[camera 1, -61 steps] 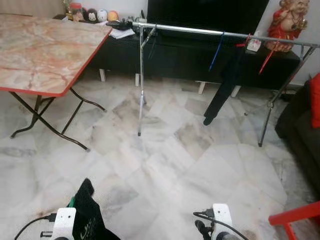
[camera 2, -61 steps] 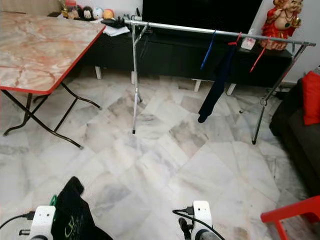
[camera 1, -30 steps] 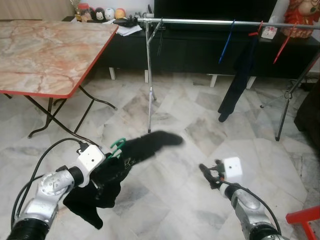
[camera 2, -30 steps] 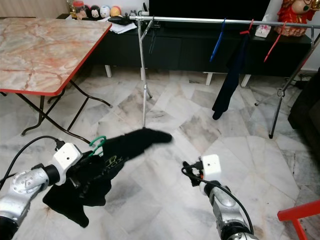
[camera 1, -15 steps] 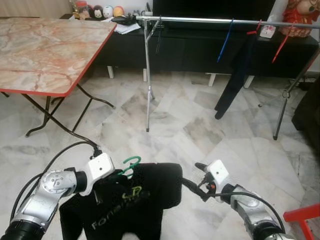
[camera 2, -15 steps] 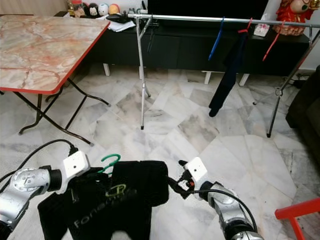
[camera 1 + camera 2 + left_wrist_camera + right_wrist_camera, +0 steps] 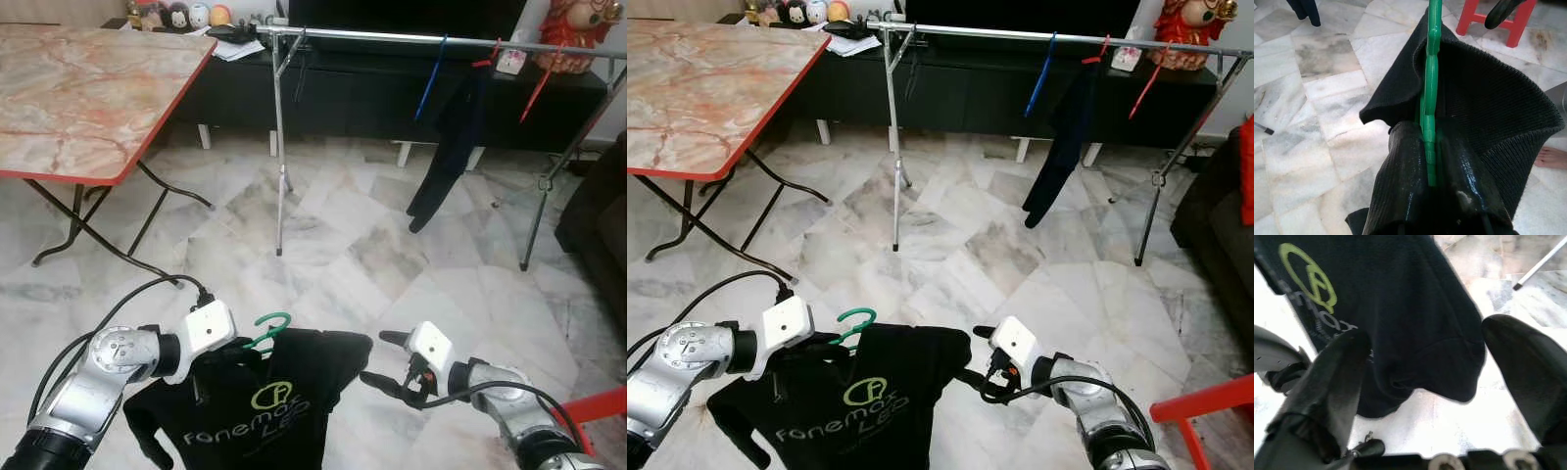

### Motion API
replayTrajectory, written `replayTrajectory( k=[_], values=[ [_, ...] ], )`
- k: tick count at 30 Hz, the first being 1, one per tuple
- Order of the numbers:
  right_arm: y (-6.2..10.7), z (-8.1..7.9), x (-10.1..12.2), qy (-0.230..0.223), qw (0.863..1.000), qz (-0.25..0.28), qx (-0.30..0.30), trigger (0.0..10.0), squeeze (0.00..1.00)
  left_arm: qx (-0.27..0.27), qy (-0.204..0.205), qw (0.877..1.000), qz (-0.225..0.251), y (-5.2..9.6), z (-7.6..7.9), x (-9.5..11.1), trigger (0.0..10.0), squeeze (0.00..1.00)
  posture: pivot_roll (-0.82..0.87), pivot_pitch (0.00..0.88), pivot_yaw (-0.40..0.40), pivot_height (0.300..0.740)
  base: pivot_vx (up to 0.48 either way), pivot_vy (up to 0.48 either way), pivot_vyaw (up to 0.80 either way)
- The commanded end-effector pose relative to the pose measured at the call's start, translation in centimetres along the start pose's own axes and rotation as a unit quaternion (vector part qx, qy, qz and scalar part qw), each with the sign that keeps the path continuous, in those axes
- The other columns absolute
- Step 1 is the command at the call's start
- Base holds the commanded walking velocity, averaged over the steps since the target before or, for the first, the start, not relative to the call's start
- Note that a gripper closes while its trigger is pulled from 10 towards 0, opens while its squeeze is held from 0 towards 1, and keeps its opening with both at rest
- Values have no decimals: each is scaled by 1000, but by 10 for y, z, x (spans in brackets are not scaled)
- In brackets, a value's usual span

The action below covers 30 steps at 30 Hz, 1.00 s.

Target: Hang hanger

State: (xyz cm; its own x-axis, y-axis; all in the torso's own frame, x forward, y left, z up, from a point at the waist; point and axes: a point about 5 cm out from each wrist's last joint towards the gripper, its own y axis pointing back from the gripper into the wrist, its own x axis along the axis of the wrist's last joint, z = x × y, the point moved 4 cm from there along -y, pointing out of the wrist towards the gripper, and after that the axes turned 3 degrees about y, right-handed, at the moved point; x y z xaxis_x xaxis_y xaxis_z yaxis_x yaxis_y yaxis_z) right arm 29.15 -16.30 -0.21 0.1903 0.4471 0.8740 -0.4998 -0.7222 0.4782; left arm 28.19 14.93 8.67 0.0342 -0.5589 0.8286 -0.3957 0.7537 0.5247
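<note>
Left gripper: glossy black fingers pinched tight on the flat green plastic hanger, gripping its ribbed neck. In the head views the hanger's curved hook rises just beside the white wrist block, low and in front of the robot.

Black shirt is draped on the hanger; soft knit, ribbed weave visible in the left wrist view, with a yellow-green round logo and lettering across the chest. It hangs spread out above the floor, one shoulder bunched toward the right arm.

Right gripper: long black fingers spread wide, holding nothing, just beside the shirt's near shoulder edge. In the right wrist view the dark cloth sits between the two rounded fingertips; I cannot tell whether either one touches it.

Clothes rack: thin polished metal tube, horizontal, on slim splayed legs, well apart from the grippers. On the rail hang a blue hanger, red hangers and a long dark garment.

Floor: glossy white-grey marble tiles, veined. Folding table on robot's left: marbled pink top, red rim, thin black bent-tube legs. Red plastic stool corner at robot's lower right.
</note>
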Motion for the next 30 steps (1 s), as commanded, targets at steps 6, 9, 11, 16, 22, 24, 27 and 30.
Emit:
replayTrajectory(
  k=[6,9,11,16,22,24,27,30],
  values=[
    [4,5,5,15,1000,4,6,0,0,-5,-10,1000,5,2,1,8,10000,0,1,35,-115,740,0,0,0],
    [4,5,5,16,1000,3,7,0,0,-5,-10,1000,6,2,1,8,10000,0,1,35,-115,740,0,0,0],
    [4,4,5,16,1000,2,12,0,0,-9,-11,1000,4,1,2,9,10000,0,-1,35,-114,740,0,0,0],
    [5,2,-4,47,998,-35,19,0,0,-25,-15,1000,-1,2,6,11,10000,0,1,36,-115,740,0,0,0],
    [8,0,-11,98,992,-73,35,10000,0,-95,-53,994,2,5,20,25,10000,0,-1,36,-115,740,0,0,0],
    [8,0,-12,107,990,-79,38,10000,0,-109,-62,992,0,6,23,27,10000,0,-1,36,-117,740,0,0,0],
    [10,2,-14,123,988,-90,33,10000,0,-136,-78,988,-8,8,30,27,10000,0,-1,36,-118,740,0,0,0],
    [11,5,-13,125,988,-90,24,10000,0,-153,-90,984,-5,9,34,30,10000,0,-2,35,-119,740,0,0,0]
  ],
)
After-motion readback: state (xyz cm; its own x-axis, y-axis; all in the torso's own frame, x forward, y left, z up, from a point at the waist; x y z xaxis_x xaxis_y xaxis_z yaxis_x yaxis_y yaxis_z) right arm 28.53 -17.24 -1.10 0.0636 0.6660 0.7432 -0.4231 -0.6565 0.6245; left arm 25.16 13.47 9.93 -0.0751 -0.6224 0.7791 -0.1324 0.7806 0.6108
